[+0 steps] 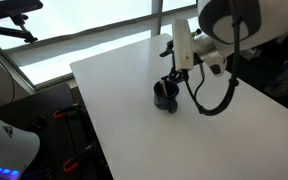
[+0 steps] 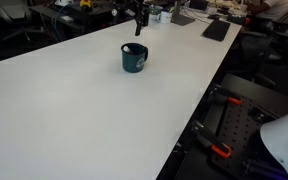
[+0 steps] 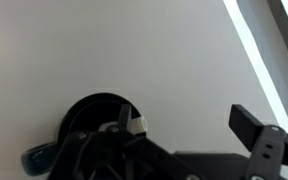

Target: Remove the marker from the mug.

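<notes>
while the gripper (image 1: 171,74) hung just above the mug (image 1: 166,97) on the white table (image 1: 124,125), the coming move turned on one relation: the mug's mouth lay off to one side, by one finger, and whatever stood inside had to come out upward, along its own long axis. in the wrist view one finger (image 3: 252,125) stood far off to the right of the mug's round dark rim (image 3: 94,105), and the linkage on the other side crossed over the mug itself, so the jaws appeared spread wide with nothing between them, though the dark parts ran together and that reading was not sure. the marker could not be picked out with certainty. a small pale piece showed at the rim in the wrist view, and in an exterior view a thin dark shape hung between the gripper (image 2: 138,22) and the mug (image 2: 134,59), but whether either was the pen or part of the fingers was too small to tell. as a judgement, it was inside the mug, near upright or leaning on the wall, and the jaws would need to drop and close across its thin width. no brand, label or writing could be read anywhere.
</notes>
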